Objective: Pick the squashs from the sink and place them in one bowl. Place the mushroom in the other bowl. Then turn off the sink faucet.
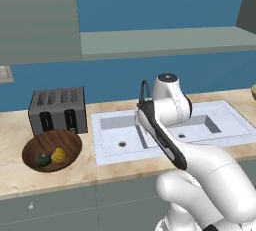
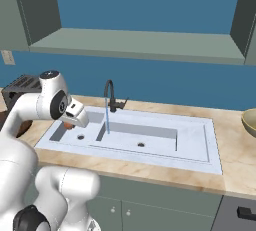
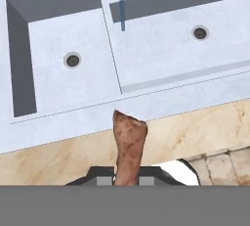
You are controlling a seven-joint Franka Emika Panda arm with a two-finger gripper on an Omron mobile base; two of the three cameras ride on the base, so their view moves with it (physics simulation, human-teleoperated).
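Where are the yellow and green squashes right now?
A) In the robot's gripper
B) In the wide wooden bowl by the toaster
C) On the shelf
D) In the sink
B: both squashes lie in the wooden bowl beside the toaster.

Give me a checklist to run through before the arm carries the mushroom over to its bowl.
1. Mushroom held in the gripper: ok; it rises from between the fingers, above the sink rim.
2. Both squashs in the wooden bowl: ok; the yellow squash and the green squash lie inside it.
3. Olive-tan bowl free to receive: cannot tell; it sits cut off at the right edge of the right base view.
4. Sink basins emptied: ok.
5. Faucet off: not ok; a blue stream falls from its spout.
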